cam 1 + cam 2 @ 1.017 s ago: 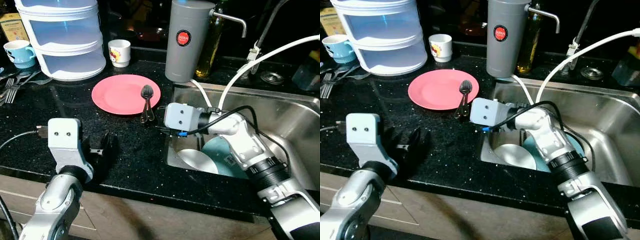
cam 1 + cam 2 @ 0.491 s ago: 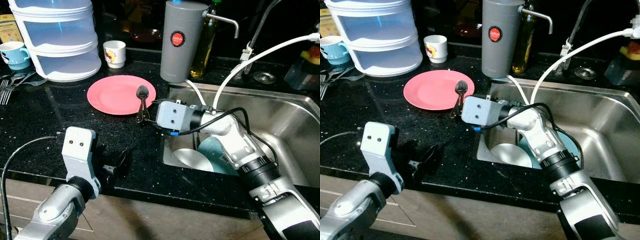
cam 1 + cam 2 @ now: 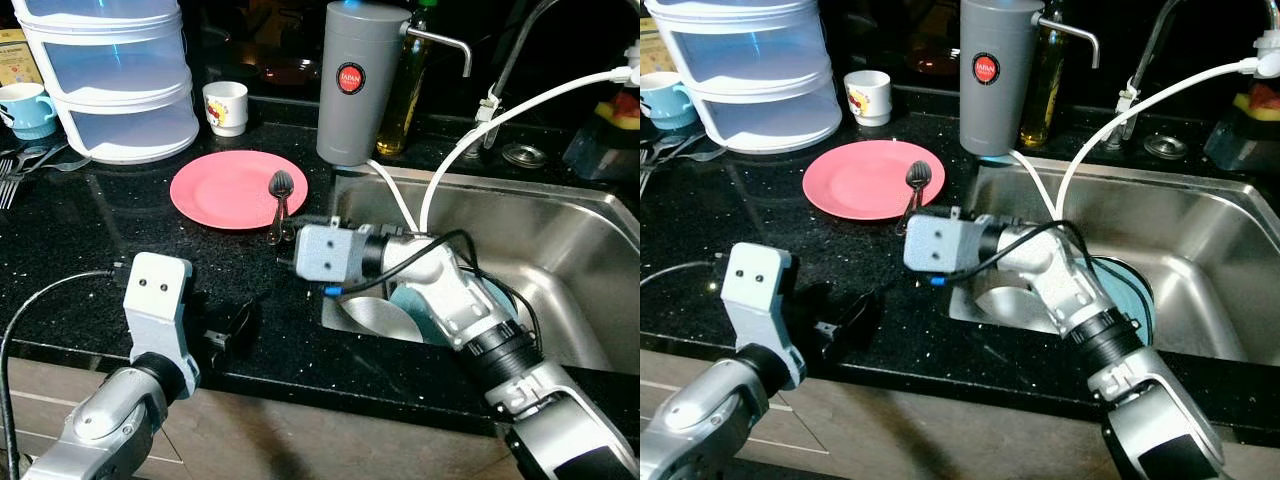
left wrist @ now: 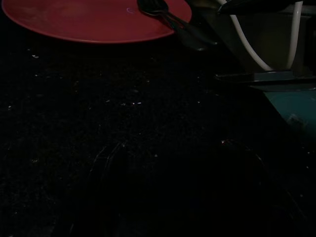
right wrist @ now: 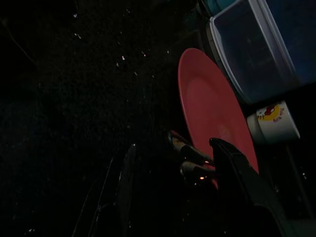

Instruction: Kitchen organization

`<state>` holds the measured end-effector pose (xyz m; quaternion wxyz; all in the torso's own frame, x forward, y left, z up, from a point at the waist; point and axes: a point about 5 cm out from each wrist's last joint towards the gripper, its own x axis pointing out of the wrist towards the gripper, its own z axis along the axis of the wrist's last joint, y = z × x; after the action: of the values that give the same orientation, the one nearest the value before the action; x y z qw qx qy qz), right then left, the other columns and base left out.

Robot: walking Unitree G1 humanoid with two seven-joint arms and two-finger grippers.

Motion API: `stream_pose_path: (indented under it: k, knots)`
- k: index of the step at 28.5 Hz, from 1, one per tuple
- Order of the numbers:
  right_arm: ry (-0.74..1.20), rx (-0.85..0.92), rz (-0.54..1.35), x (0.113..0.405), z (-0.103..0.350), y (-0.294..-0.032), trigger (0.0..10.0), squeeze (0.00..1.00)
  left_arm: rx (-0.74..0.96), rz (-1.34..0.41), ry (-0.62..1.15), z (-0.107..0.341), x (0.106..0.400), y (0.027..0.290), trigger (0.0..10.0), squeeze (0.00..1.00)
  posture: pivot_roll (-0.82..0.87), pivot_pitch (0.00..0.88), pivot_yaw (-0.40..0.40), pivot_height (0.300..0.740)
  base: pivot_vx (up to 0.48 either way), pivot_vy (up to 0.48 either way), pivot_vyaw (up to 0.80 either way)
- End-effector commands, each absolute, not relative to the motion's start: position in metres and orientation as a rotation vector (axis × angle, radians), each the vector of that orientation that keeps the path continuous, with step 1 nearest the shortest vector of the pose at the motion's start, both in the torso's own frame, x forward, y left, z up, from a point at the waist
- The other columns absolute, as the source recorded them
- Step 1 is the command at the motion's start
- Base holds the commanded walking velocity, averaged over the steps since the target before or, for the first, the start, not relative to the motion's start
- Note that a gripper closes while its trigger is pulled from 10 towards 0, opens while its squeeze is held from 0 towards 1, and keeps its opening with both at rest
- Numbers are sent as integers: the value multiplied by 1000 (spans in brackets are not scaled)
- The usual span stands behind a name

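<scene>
Right gripper (image 5: 173,163) drew nearer spoon handle (image 3: 275,228) beside pink plate (image 3: 225,190), fingers spread, left gripper (image 3: 228,335) spread over counter (image 3: 80,240)

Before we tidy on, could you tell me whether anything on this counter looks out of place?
The spoons lie half on the pink plate, handles overhanging its rim onto the black counter, near the right gripper. Nothing looks spilled.
</scene>
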<state>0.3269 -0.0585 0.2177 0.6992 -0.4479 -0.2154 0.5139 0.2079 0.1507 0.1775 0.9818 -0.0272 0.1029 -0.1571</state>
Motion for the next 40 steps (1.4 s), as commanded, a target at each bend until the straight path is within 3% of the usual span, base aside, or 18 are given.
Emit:
stream_pose_path:
  k: [1, 17, 18, 19, 21, 22, 40]
  knots:
    - [-498, -1026, 1159, 325, 217, -54, 10000, 0, -58, -313, 289, 165, 207, 152, 10000, 0, 146, 14, -62, 740, 0, 0, 0]
    - [-529, -1148, 1067, 337, 213, -26, 10000, 0, -57, -293, 267, 171, 206, 152, 10000, 0, 168, 18, -86, 740, 0, 0, 0]
    - [-536, -1181, 1056, 339, 214, -23, 5922, 0, -57, -288, 267, 171, 206, 153, 10000, 0, 172, 24, -93, 740, 0, 0, 0]
    - [-537, -1188, 1056, 339, 214, -22, 5922, 0, -59, -285, 267, 171, 205, 153, 10000, 0, 173, 25, -94, 740, 0, 0, 0]
    - [-541, -1222, 1044, 341, 215, -22, 1647, 0, -61, -281, 269, 171, 204, 152, 10000, 0, 172, 30, -95, 740, 0, 0, 0]
    - [-540, -1224, 1042, 342, 215, -22, 0, 0, -62, -280, 269, 171, 204, 152, 10000, 0, 171, 30, -96, 740, 0, 0, 0]
    - [-572, -1212, 1025, 344, 220, -24, 0, 0, -66, -291, 267, 172, 206, 148, 10000, 0, 161, 33, -86, 740, 0, 0, 0]
